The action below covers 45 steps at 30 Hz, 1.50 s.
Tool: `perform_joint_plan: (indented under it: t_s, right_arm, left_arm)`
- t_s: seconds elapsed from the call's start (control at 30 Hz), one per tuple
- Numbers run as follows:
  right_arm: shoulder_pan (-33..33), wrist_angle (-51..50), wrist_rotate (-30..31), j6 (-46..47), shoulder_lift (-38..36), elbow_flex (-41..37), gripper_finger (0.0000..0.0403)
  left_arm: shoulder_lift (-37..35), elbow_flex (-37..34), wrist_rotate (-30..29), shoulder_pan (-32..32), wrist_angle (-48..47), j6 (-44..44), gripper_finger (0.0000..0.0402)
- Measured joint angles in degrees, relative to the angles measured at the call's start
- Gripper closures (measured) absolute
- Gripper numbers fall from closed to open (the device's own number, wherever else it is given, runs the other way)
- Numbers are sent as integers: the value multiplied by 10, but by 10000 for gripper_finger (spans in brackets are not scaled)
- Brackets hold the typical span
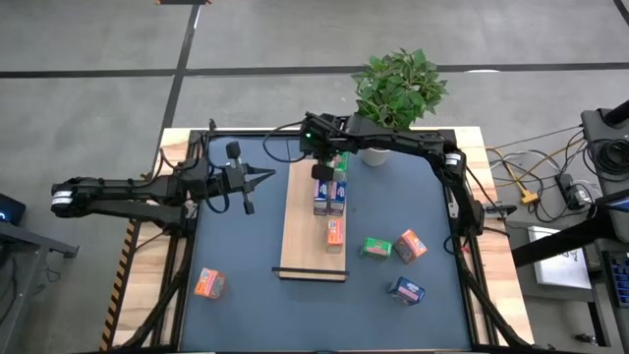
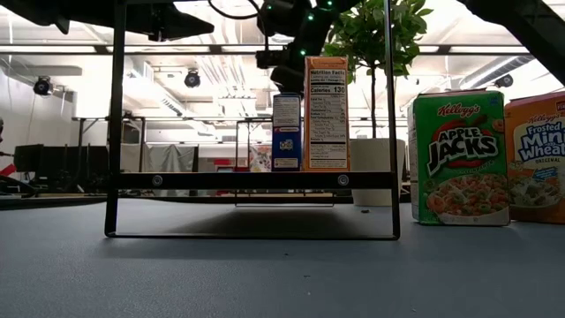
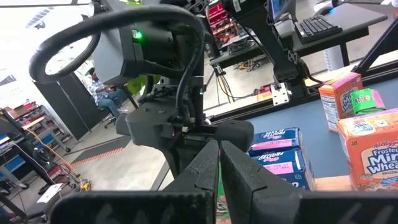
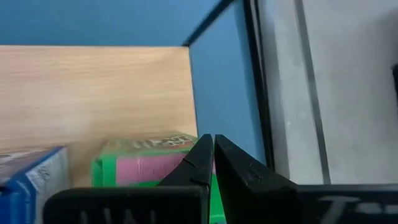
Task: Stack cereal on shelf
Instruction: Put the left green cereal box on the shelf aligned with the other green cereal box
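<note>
The shelf (image 1: 305,231) is a light-wood board on the blue table, its dark strip (image 2: 252,180) at the near end. Standing on it are two blue cereal boxes (image 1: 329,197), a green one (image 4: 143,167) behind them, and an orange one (image 1: 335,232) nearer the strip. My right gripper (image 4: 213,142) is shut just above the green box's top, at the board's far end (image 1: 321,169). My left gripper (image 1: 267,177) hovers shut and level, left of the board, with nothing in it (image 3: 219,149). My right gripper's shut fingertips (image 4: 202,149) slant down from the right side over the green box's top edge (image 4: 177,140), near one end. I cannot tell whether they touch it. The box stands on the board.
Loose boxes lie on the table: orange (image 1: 208,283) at the near left, green (image 1: 374,249), orange (image 1: 411,246) and blue (image 1: 405,290) right of the board. A potted plant (image 1: 398,88) stands at the far edge. Dark frame rails (image 1: 187,246) run along the table's sides.
</note>
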Motion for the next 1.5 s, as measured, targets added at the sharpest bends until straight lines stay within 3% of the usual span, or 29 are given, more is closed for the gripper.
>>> perform_joint_plan:
  t_s: [0.63, 0.83, 1.5]
  right_arm:
    - [11, 7, 7, 7, -3, 12, 394]
    - [25, 12, -50, 7, -3, 13, 394]
    - [29, -10, -52, 11, 0, -10, 394]
  left_arm:
    - [0, 0, 0, 0, 0, 0, 402]
    - [0, 0, 0, 0, 0, 0, 402]
    - [0, 0, 0, 0, 0, 0, 402]
